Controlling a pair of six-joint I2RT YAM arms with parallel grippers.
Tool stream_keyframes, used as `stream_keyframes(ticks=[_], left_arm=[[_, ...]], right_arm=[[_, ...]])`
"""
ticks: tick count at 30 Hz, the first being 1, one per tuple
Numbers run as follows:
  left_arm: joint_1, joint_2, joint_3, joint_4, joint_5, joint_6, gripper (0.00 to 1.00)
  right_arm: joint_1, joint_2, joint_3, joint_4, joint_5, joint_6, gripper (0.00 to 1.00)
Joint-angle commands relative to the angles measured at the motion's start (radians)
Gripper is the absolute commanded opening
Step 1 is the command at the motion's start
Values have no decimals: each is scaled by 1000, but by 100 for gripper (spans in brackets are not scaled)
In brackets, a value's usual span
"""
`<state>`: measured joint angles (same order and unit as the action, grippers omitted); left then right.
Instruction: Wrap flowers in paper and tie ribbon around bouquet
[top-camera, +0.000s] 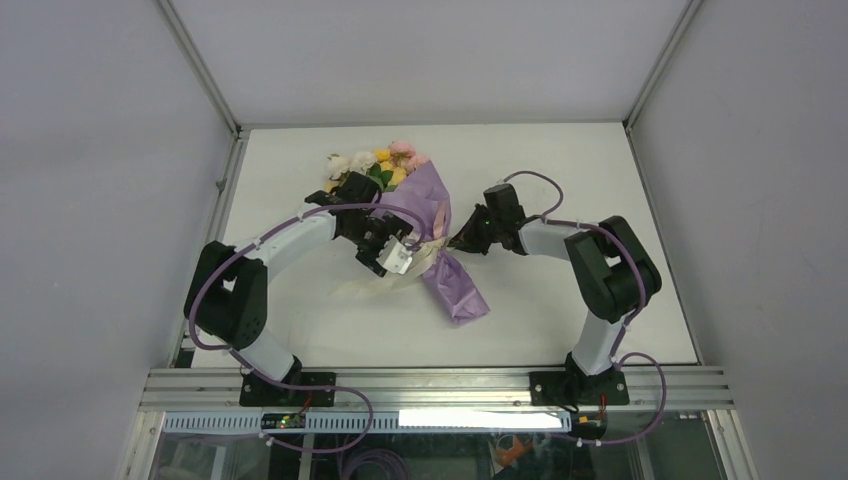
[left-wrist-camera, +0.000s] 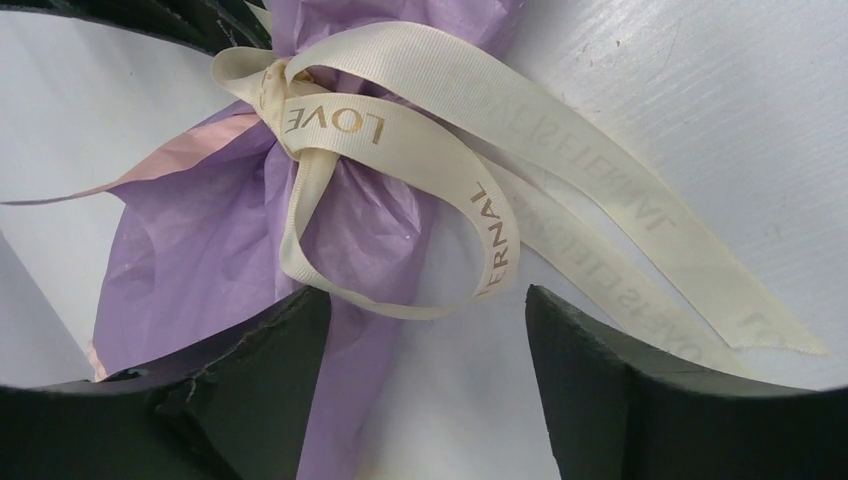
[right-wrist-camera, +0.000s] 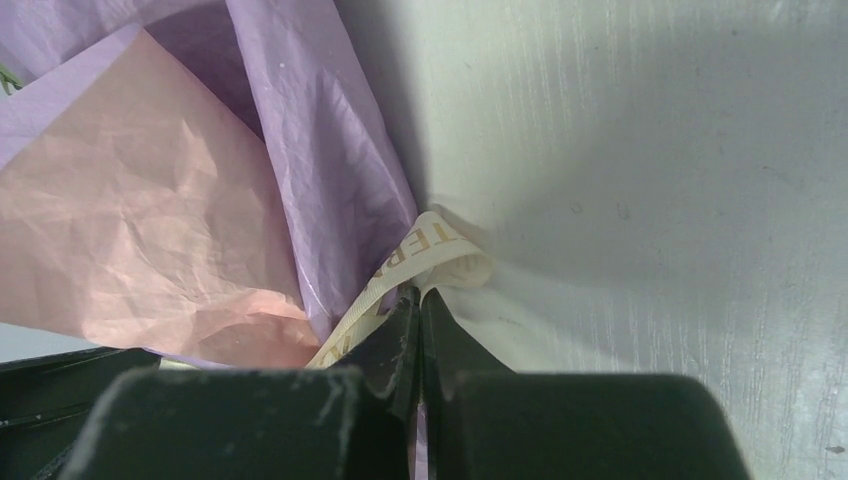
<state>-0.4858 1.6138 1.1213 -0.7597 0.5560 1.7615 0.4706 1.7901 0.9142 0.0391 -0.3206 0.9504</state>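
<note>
1. Bouquet (top-camera: 425, 215) lies on tabletop (top-camera: 560, 180); ribbon (left-wrist-camera: 400, 130) knotted round its waist.
2. Left gripper (left-wrist-camera: 425, 300) jaws apart above a loop; right gripper (right-wrist-camera: 420, 295) jaws closed, apparently pinching ribbon.
3. Judged step: tightening knot. Next: left takes loop, pulls opposite.

One bouquet (top-camera: 425, 215), one sheet of lilac paper (top-camera: 455, 290), one cream ribbon (left-wrist-camera: 400, 130) with two loops and two loose tails, two grippers, left gripper (left-wrist-camera: 420, 300) and right gripper (right-wrist-camera: 420, 295), two robot arms (top-camera: 290, 240), one white tabletop (top-camera: 560, 160)
</note>
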Motion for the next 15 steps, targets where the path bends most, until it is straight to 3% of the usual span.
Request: stream_keyframes(ticks=[1,6,9,12,15], left_arm=[[-17,16,32,35,47,14,78],[-21,20,0,93,64,33,90],[-26,24,-45,217,60,-7,88],[-31,25,-78,336,60,-87,77],[-36,27,-80,370,60,-135,46]], right_arm=[[-6,-4,24,20,-18,-16,0],[-7,2,18,16,-24,-21,0],[-9,8,14,21,-29,-18,0],[-10,10,12,21,-32,-19,0],[-14,13,5,23,-34,-17,0]])
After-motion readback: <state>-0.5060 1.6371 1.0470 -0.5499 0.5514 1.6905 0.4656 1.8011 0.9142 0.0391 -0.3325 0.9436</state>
